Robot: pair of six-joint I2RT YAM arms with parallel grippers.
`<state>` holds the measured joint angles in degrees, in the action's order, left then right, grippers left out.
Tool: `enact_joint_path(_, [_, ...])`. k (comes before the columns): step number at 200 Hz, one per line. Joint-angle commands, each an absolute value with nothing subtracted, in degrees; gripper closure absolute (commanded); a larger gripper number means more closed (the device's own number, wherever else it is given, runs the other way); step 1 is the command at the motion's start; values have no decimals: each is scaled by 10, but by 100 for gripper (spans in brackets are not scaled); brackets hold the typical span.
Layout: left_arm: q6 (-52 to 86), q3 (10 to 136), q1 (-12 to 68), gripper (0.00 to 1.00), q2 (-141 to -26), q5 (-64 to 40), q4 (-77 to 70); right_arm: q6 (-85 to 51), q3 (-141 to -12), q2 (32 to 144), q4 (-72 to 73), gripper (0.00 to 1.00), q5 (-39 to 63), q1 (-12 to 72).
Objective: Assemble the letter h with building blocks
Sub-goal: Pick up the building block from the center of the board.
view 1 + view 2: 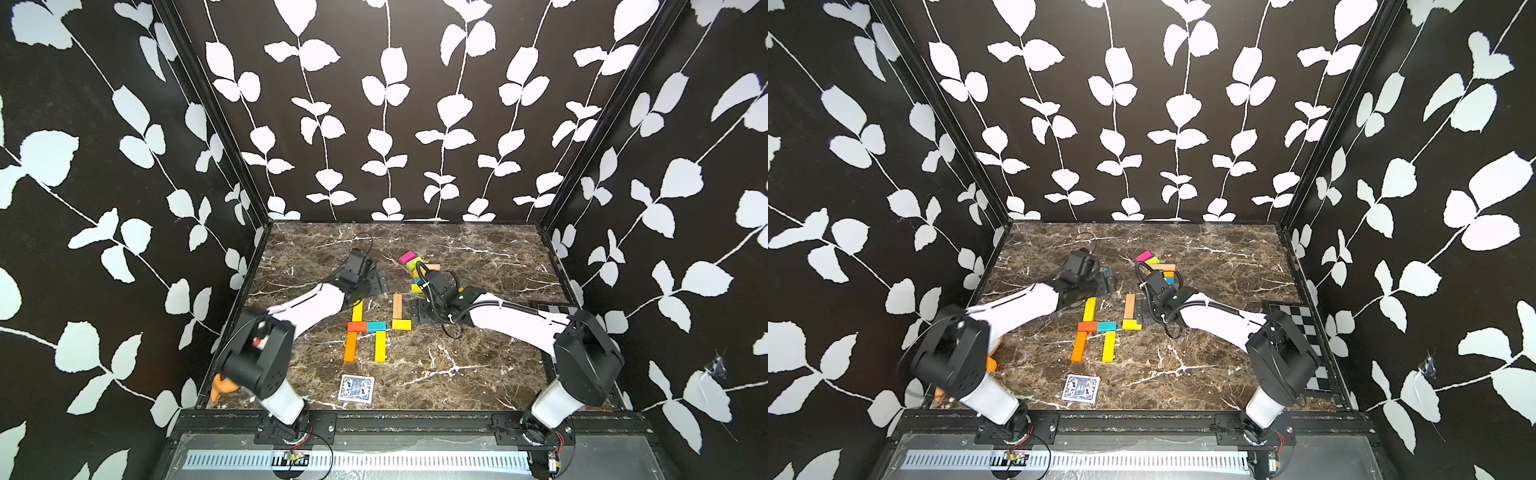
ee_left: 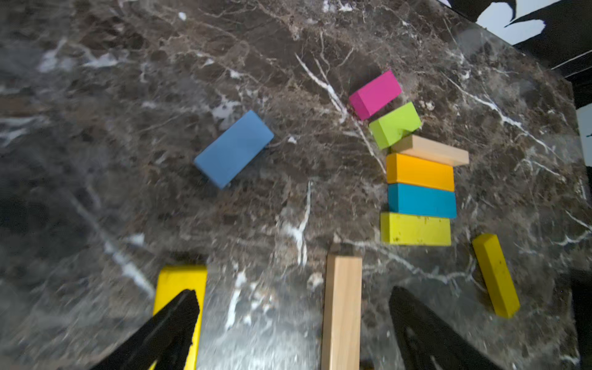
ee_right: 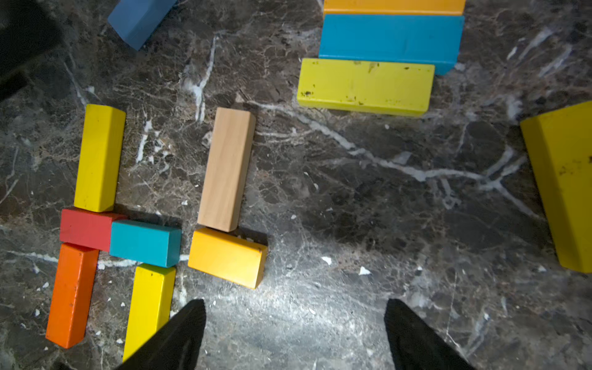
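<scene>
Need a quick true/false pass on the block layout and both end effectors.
1. The teal block touches the red block. True.
2. The right end effector holds a block. False: it is open and empty.
3. The pink block touches the red block. False: it lies far from it, beside the lime green block.
4. The card deck lies apart from all the blocks. True.
5. The left end effector is open. True.

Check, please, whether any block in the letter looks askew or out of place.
The tan block sits slightly tilted, and the amber block at its end lies skewed, with a gap to the teal block.
</scene>
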<state>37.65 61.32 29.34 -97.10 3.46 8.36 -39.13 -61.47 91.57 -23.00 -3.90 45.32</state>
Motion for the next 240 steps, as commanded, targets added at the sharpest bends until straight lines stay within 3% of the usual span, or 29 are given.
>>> enact_joint_path(1, [368,665,291,6,-1020,82,84,-382,-599,867,-208,13,-44,453])
enact_joint_path(68, [374,754,292,8,-1126,158,154,-375,-548,811,-196,12,-58,441])
enact_joint_path(191, [272,953,294,15,-1282,139,268,-374,-520,797,-191,12,-47,412])
enact_joint_path(226, [252,977,295,20,-1307,148,288,-371,-519,790,-191,12,-46,406])
enact_joint_path(240, [243,993,298,26,-1318,149,303,-371,-518,785,-191,12,-47,404])
